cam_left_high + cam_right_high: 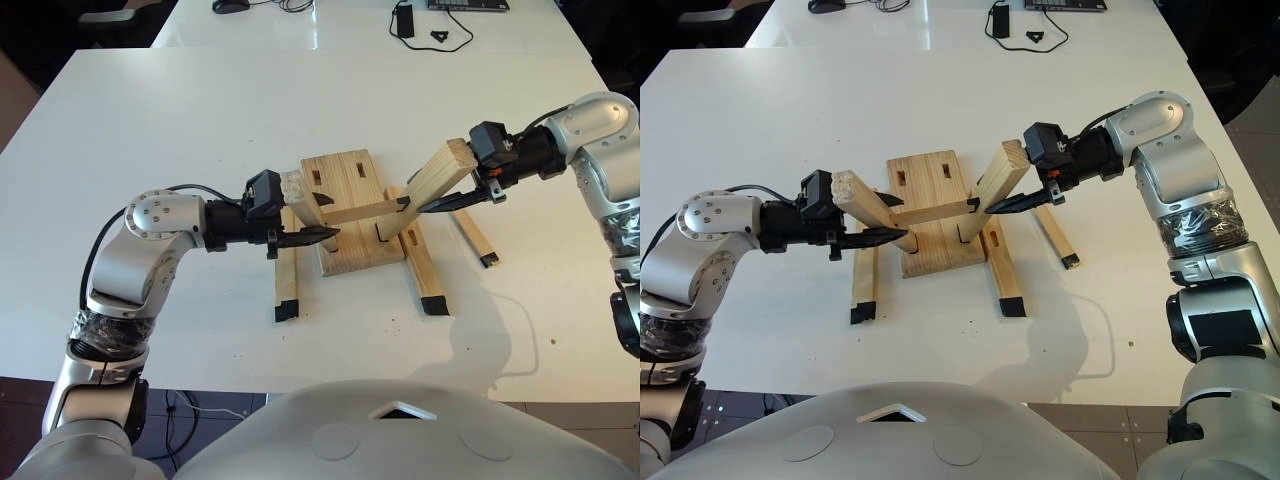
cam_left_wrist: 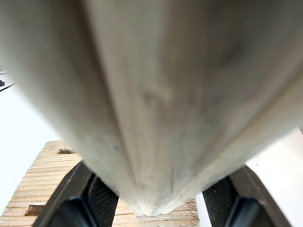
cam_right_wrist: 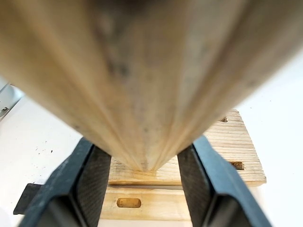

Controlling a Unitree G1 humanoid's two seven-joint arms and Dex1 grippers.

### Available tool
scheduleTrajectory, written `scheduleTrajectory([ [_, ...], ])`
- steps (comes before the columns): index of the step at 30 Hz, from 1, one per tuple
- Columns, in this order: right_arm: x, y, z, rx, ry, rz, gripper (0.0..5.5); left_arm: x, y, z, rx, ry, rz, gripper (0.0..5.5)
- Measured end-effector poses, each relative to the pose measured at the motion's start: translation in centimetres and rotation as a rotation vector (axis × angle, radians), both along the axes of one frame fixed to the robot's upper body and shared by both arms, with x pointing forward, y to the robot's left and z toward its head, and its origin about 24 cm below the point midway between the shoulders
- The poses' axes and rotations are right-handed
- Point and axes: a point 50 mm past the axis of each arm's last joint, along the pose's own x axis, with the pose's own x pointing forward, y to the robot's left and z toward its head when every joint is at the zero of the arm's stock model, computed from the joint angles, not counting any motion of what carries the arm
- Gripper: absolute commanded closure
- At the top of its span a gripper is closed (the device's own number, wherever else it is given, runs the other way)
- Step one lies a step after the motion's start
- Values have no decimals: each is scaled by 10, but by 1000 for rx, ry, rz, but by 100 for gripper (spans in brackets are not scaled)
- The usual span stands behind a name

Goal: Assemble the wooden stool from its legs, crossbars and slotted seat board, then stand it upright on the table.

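1. Seat board (image 1: 345, 170) lies flat at mid-bench (image 1: 150, 130). A few of its slots show. The raised parts cross over its middle.
2. Left end effector (image 1: 310, 238) is clamped on the left leg (image 1: 305, 198), which tilts up and outward over the board's left edge. In the left wrist view the fingers (image 2: 102, 198) press both sides of the leg. The leg looms blurred and close there, hiding the fingertips.
3. Right end effector (image 1: 445, 202) is clamped on the right leg (image 1: 440, 175), which leans up and outward over the board's right edge. The right wrist view shows its pads (image 3: 92, 182) tight against the wood, with the board beyond.
4. Crossbar (image 1: 360, 211) spans between the two held legs, above the board. A dark patch marks its right end. Cannot tell whether it is fully seated in either leg.
5. The lower ends of both held legs show just past the fingers and crossbar. Cannot tell whether they touch the board or enter its slots.
6. Two spare legs lie flat on the bench with their black-capped ends toward the robot. One (image 1: 288, 280) lies beside the board's left edge. The other (image 1: 423, 265) lies beside its right edge, with its far end under the raised parts.
7. A thin loose crossbar (image 1: 473, 235) lies on the bench to the right, apart from the rest.
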Motion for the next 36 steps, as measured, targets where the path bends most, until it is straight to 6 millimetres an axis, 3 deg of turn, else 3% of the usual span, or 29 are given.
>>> scheduleTrajectory([
  [8, 0, -2, -2, 5, 0, -26, 348, 7, -2, -5, -13, 15, 9, 314],
  [13, -3, 0, -2, 4, -23, -34, 348, 7, 3, -19, 137, 22, 31, 314],
  [20, -4, 0, 0, -7, -32, -42, 348, 8, 6, -22, 181, 20, 35, 314],
  [23, -4, 3, 0, -33, -51, -44, 287, 7, 11, -22, 216, -7, 37, 314],
  [26, -8, 7, -24, -96, 2, -53, 236, -1, 20, -30, 262, 5, 14, 314],
  [28, -9, 8, -24, -98, 3, -50, 211, -7, 27, -37, 300, 22, 16, 314],
  [36, -7, 3, -19, -111, -28, -64, 211, -15, 46, -47, 316, 36, 82, 314],
])
